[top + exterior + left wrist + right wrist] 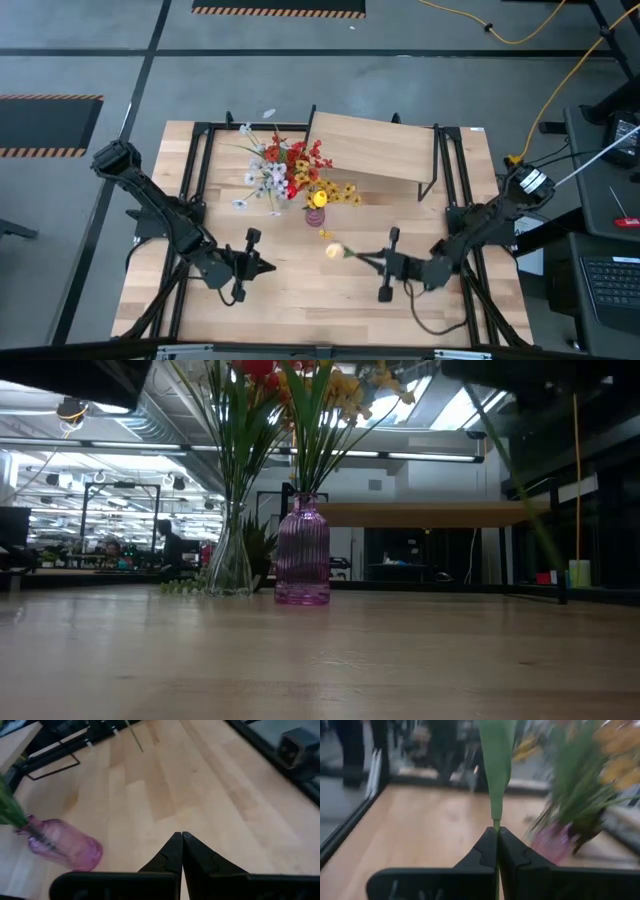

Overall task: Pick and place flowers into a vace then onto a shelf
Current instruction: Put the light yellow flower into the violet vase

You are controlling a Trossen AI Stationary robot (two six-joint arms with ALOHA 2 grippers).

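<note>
A purple ribbed vase (316, 213) stands mid-table with yellow and red flowers (300, 165) in it. Beside it, a clear glass vase (232, 555) holds white ones. The shelf (380, 150) stands behind them at the far right. My right gripper (364, 259) is right of and nearer than the vases, shut on a green-stemmed flower with a pale yellow blossom (335, 251). My left gripper (266, 267) hovers shut and holds nothing, nearer than the vases and left of them; the purple vase (65, 847) shows in its wrist view. My right gripper pinches the flower's thin green stem (496, 826) between its two fingertips. The fingers come roughly level from the table's right. The blossom end (337, 252) reaches out past them toward the left, and a broad green leaf (497, 765) rises just beyond the grip. The flower is clear of the table.
Black frame rails (200, 150) run along the table's left, right and far sides. The shelf's thin black legs (432, 175) stand right of the vases. Bare wood (310, 300) lies between the two grippers and the near edge.
</note>
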